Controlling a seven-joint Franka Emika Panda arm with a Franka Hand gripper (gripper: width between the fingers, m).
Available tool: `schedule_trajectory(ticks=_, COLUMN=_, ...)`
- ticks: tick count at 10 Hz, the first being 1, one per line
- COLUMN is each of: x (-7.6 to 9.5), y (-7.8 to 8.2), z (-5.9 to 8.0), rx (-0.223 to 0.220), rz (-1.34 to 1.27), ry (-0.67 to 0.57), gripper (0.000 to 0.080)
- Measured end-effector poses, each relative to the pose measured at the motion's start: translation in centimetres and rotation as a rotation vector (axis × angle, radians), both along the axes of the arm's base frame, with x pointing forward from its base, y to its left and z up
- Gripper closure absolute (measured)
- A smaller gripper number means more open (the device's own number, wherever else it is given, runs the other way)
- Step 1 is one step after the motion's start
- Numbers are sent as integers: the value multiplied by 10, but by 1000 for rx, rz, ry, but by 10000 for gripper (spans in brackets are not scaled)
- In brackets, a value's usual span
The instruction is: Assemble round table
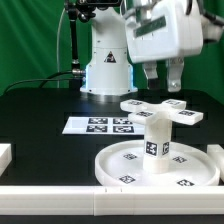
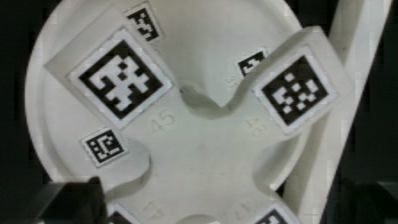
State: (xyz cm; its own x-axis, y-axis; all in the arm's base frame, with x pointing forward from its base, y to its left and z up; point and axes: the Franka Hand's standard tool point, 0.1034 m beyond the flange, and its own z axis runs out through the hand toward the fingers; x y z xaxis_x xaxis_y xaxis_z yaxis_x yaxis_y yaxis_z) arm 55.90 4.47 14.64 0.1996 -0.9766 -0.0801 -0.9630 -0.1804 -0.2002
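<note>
- Gripper: fingers parted, holding nothing, hovering above cross base.
- Cross base: lying on top of cylinder leg above round disc.
- Cylinder leg: upright at disc centre.
- Marker board: flat near robot base.

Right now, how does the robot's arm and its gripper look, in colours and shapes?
The arm is white with rounded shells, dark joints and a black triangular mark on its base. The gripper has a boxy white body and two grey fingers. A dark cable hangs behind the arm.

Small engraved numbers and square tags
</note>
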Motion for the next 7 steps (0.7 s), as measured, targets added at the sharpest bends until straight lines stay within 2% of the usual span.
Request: schedule_trajectory(ticks=7, x=-1, y=0, z=-5, rx=-5, rz=6, ry=6, gripper=151)
